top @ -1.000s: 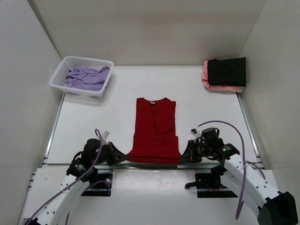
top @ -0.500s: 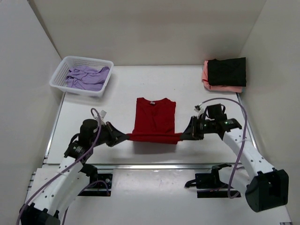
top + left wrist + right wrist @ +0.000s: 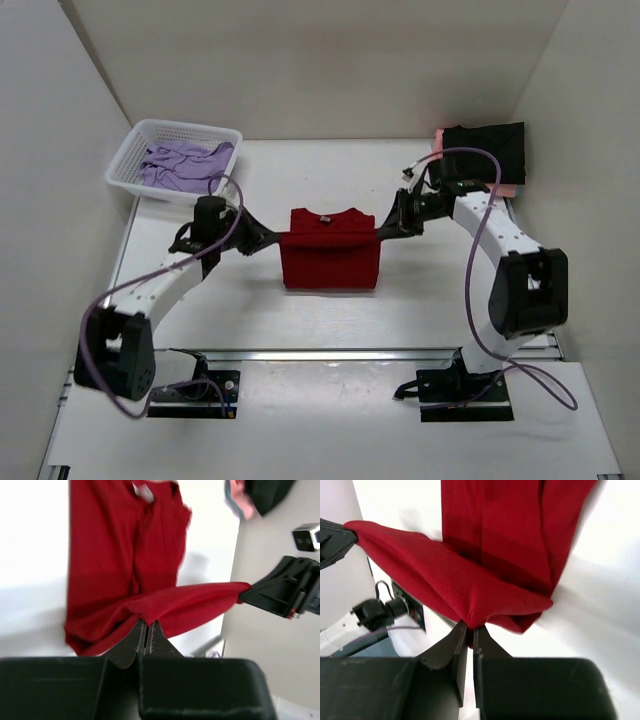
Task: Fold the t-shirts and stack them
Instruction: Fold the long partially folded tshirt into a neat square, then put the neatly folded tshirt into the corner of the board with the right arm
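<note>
The left gripper and right gripper each pinch tight a hem corner of the red t-shirt, mid-table, above its collar at 12 o'clock. The half-fold seems nearly complete; next, lower and release evenly.

A white table spreads beneath the left gripper and the right gripper, boxed in by plain off-white panels: a back wall well beyond both, a left wall outboard of the left gripper, a right wall outboard of the right one. A white mesh basket sits beyond and outboard of the left gripper, near where the back and left walls meet. A metal rail edges the table on the near side of both grippers, with a lower white ledge past it. The light is even and diffuse, leaving only soft shadows on the tabletop.
</note>
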Controlling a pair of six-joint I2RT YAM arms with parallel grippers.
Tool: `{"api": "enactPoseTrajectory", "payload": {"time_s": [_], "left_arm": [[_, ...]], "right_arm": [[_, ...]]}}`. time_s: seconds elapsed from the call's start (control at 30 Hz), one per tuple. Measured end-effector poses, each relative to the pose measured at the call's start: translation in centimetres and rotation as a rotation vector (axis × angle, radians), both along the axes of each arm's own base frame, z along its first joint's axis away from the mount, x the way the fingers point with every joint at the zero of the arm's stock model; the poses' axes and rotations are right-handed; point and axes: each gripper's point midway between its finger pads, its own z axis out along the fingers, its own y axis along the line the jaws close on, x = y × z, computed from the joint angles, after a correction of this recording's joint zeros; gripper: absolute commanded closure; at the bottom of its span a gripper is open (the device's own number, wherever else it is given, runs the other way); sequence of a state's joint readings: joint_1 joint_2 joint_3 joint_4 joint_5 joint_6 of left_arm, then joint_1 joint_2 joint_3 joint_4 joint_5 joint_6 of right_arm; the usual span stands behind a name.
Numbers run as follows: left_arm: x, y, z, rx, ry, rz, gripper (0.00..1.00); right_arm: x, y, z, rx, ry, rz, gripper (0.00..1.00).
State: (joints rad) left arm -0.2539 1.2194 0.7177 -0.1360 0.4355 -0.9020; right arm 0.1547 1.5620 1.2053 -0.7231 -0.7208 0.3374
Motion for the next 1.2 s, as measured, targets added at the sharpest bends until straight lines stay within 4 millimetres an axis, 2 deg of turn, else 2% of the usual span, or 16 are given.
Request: {"api": "enactPoseTrajectory", "payload": {"time_s": [0.03, 0.07, 0.1, 0.13, 0.2, 0.23, 0.33, 0.43, 0.5, 0.57, 0.7, 0.8, 0.87, 0.97, 1.17, 1.2], "left_arm": [[1.2, 0.1, -0.3, 0.007, -0.001, 0.01, 1.0], [2.6, 0.1, -0.6, 0.015, -0.005, 0.018, 0.94], [3.8, 0.1, -0.9, 0.023, -0.006, 0.025, 0.8], [5.3, 0.1, -1.2, 0.037, -0.014, 0.028, 0.62], [8.8, 0.0, -1.8, 0.055, -0.044, 0.041, 0.46], [10.7, 0.0, -2.0, 0.056, -0.061, 0.055, 0.34], [15.0, 0.6, -3.2, 0.066, -0.092, 0.1, 0.34], [17.3, 1.3, -4.1, 0.089, -0.1, 0.137, 0.42], [17.5, 1.2, -3.7, 0.093, -0.117, 0.142, 0.53], [17.4, 0.6, -3.0, 0.095, -0.14, 0.132, 0.69], [15.9, -1.6, -1.8, 0.117, -0.179, 0.072, 0.7], [13.3, -3.6, -1.6, 0.126, -0.184, 0.016, 0.7], [11.6, -4.7, -2.3, 0.133, -0.168, -0.016, 0.71], [10.0, -5.8, -4.3, 0.15, -0.117, -0.038, 0.72], [8.0, -4.6, -12.2, 0.203, 0.094, -0.011, 0.72], [7.9, -4.5, -13.0, 0.199, 0.119, -0.005, 0.72]], "right_arm": [[1.2, 0.1, -0.1, -0.002, 0.001, -0.001, 1.0], [2.7, 0.4, -0.1, -0.001, -0.007, -0.001, 1.0], [4.1, 0.5, -0.1, -0.002, -0.017, -0.002, 0.93], [6.0, 0.7, -0.2, -0.006, -0.031, -0.007, 0.85], [9.8, 0.6, -1.1, -0.031, -0.06, -0.03, 0.51], [12.0, 0.4, -1.7, -0.051, -0.085, -0.048, 0.42], [16.7, -0.9, -3.4, -0.101, -0.122, -0.108, 0.3], [19.0, -2.3, -4.0, -0.14, -0.144, -0.158, 0.24], [19.2, -2.9, -3.9, -0.154, -0.15, -0.174, 0.24], [19.4, -3.4, -3.8, -0.159, -0.171, -0.187, 0.23], [15.9, -3.5, -5.9, -0.171, -0.112, -0.175, 0.18], [13.1, -3.1, -8.2, -0.183, -0.043, -0.151, 0.15], [11.7, -2.7, -9.6, -0.194, -0.004, -0.133, 0.08], [10.4, -1.9, -10.6, -0.234, 0.014, -0.096, 0.04], [9.4, 1.4, -10.6, -0.247, -0.006, -0.03, 0.03], [9.3, 2.0, -10.6, -0.243, -0.005, -0.025, 0.03]]}}
